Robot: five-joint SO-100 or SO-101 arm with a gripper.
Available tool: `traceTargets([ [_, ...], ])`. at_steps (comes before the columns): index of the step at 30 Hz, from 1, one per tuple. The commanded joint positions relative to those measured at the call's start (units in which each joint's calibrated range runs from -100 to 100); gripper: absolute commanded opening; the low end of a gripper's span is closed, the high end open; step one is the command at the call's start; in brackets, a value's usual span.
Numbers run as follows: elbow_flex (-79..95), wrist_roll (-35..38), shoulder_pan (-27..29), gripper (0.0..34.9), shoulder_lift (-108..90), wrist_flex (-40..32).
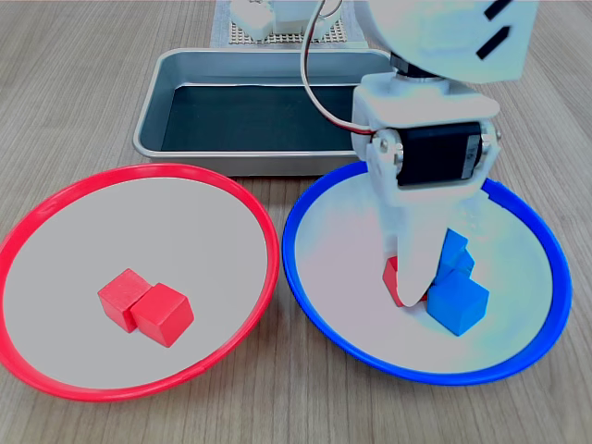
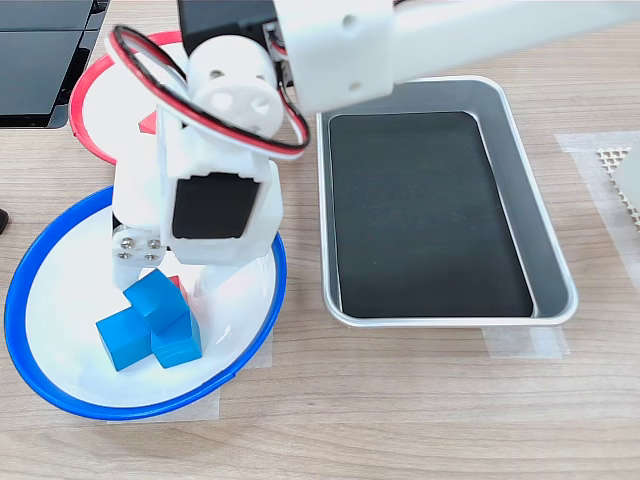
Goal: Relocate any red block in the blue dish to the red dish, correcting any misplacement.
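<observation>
Two red cubes (image 1: pixel 145 307) visible only in first exterior view, pincer (image 1: pixel 412 282) at red block (image 1: pixel 392 277), grip state unclear.

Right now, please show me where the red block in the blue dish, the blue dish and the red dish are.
red block (image 1: pixel 394 278), first exterior view, its visible left face.
blue dish (image 1: pixel 326 326), first exterior view, its front-left rim.
red dish (image 1: pixel 139 171), first exterior view, its far rim.

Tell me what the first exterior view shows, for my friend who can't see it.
A white robot pincer reaches down onto a small red cube beside blue cubes in a round blue-rimmed dish. Two more red cubes sit in a red-rimmed dish.
</observation>
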Motion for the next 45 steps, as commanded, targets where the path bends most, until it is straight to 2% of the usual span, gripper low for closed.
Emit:
traceTargets([
  [1,-0.13,0.15,-0.33,14.1,-0.11,-1.2],
  [12,1.32,0.24,-1.46,12.5,0.14,-3.27],
  [17,1.69,0.29,-1.93,9.9,0.23,-4.09],
  [30,1.87,0.34,-1.65,6.2,0.14,-3.6],
  [45,2.96,0.88,-0.8,4.1,-2.76,-2.44],
])
